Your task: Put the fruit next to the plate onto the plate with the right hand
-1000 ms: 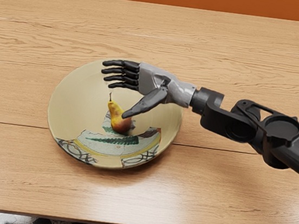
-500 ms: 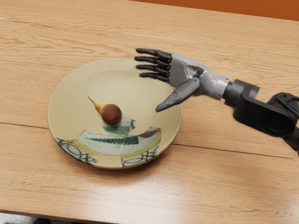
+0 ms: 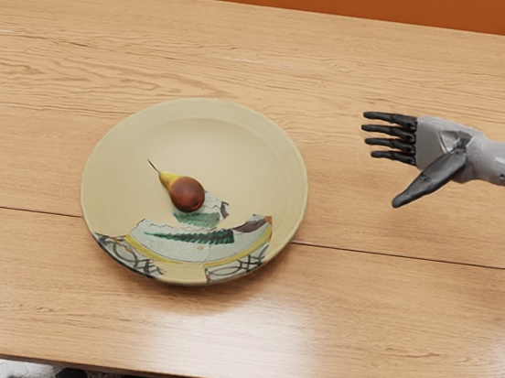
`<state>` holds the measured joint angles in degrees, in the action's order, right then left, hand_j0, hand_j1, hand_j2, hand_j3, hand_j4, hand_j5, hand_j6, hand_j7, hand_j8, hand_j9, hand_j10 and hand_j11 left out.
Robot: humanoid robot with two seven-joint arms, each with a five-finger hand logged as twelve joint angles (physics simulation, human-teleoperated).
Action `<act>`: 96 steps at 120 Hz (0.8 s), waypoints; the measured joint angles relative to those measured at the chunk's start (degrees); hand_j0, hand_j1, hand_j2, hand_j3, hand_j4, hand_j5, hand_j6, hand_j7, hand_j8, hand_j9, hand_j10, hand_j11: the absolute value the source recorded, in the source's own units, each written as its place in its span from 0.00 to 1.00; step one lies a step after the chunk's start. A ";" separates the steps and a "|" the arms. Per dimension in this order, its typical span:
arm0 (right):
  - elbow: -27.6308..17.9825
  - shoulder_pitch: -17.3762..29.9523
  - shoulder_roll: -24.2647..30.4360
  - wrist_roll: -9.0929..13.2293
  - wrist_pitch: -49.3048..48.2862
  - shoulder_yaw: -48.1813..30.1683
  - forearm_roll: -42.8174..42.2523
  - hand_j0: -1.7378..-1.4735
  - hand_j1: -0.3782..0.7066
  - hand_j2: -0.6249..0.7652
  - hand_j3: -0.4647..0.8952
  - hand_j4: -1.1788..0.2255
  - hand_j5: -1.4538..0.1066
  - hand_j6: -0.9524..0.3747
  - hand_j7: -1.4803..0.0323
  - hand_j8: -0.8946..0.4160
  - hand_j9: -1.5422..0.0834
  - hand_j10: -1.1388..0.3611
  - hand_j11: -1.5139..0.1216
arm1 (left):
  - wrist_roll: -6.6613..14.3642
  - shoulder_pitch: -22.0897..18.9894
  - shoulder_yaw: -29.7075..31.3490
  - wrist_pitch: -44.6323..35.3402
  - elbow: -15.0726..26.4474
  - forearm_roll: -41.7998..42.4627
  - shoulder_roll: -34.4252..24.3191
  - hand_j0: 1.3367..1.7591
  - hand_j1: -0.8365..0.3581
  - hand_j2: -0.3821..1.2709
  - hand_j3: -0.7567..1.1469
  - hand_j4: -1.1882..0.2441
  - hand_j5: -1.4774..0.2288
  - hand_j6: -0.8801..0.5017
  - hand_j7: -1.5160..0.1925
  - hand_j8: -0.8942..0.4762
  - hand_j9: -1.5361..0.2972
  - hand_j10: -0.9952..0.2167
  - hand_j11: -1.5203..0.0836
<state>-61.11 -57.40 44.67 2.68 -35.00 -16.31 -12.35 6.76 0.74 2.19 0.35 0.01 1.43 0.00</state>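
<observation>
A small pear [image 3: 184, 192], yellow at the neck and reddish-brown at the base, lies on its side in the middle of the plate [image 3: 131, 128], stem pointing up-left. The plate is a wide cream dish with a green, yellow and black pattern along its near rim. My right hand [image 3: 401, 161] hovers over bare table to the right of the plate, well apart from it. Its fingers are spread straight toward the left, thumb angled down, holding nothing. The left arm does not show.
The wooden table [image 3: 237, 316] stretches across the whole view, with its front edge near the bottom. An orange wall runs along the back.
The right hand has let go of the pear and pulled back to the right, off the plate. The pear tipped from upright onto its side and now lies still.
</observation>
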 joint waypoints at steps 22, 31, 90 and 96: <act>-0.05 -0.18 0.28 1.64 0.00 -0.09 0.05 0.30 0.07 0.45 0.34 0.81 0.90 0.69 0.95 0.65 0.92 0.73 0.90 | 0.00 0.14 -0.07 0.00 0.00 0.05 0.00 0.76 0.99 0.23 0.40 0.83 0.87 0.64 0.89 0.65 0.84 0.82 0.95; -0.05 -0.20 0.31 1.81 0.00 -0.10 0.06 0.30 0.06 0.45 0.34 0.82 0.90 0.69 0.95 0.66 0.92 0.74 0.90 | 0.00 0.14 -0.08 0.00 0.00 0.06 0.00 0.76 0.99 0.23 0.40 0.83 0.87 0.64 0.89 0.65 0.84 0.82 0.95; -0.06 -0.22 0.34 1.97 -0.01 -0.11 0.06 0.30 0.05 0.45 0.34 0.82 0.91 0.70 0.96 0.66 0.93 0.74 0.91 | 0.00 0.14 -0.08 0.00 0.00 0.07 0.00 0.76 0.99 0.23 0.40 0.83 0.87 0.64 0.89 0.65 0.84 0.82 0.95; -0.06 -0.22 0.34 1.97 -0.01 -0.11 0.06 0.30 0.05 0.45 0.34 0.82 0.91 0.70 0.96 0.66 0.93 0.74 0.91 | 0.00 0.14 -0.08 0.00 0.00 0.07 0.00 0.76 0.99 0.23 0.40 0.83 0.87 0.64 0.89 0.65 0.84 0.82 0.95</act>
<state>-61.17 -57.62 45.00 4.66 -35.01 -16.41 -12.29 6.76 0.88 2.10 0.35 0.01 1.49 0.00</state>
